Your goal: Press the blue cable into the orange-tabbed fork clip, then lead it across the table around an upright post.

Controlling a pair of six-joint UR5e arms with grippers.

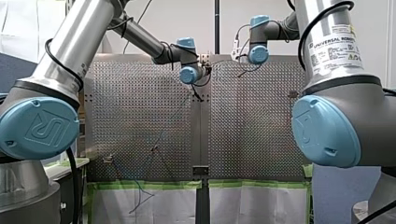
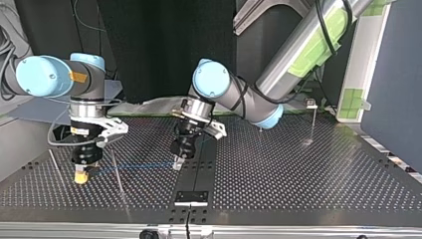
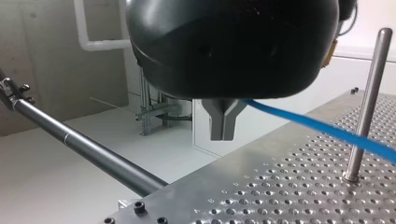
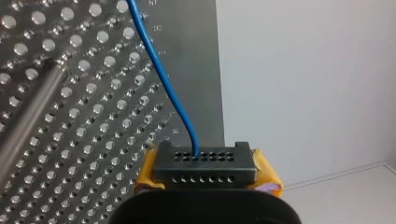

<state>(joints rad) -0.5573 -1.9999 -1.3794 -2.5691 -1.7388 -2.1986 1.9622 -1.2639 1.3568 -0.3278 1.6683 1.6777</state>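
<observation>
- Writing first, front view: the blue joint cap [image 1: 39, 128] on my left arm had the UR logo pressed into it. Over on my right arm a white label [image 1: 334, 49] read "UNIVERSAL ROBOTS"; the small print under it was too tiny to read.
- Top view, far left: my right hand [image 2: 80, 176] sat low over the tabletop [image 2: 298, 179] near its left edge, with its yellow pads held apart, gripping a dark block with holes that the blue cable [image 2: 134, 167] ran into.
- From there the cable ran just above the holes to my left hand [image 2: 178, 163] at the middle seam. Its metal fingers [image 3: 217, 121] were pressed together, pinching it.
- Right of that there was loads of open perforated metal, with only a thin post [image 2: 314, 124] near the far right edge.
- In the left wrist view the cable crossed in front of an upright post [image 3: 369, 102]; I couldn't tell if they touched.
- The room had a dark curtain [image 2: 149, 40] behind the arms, and green tape [image 1: 149, 185] ran along the front view's near edge.
</observation>
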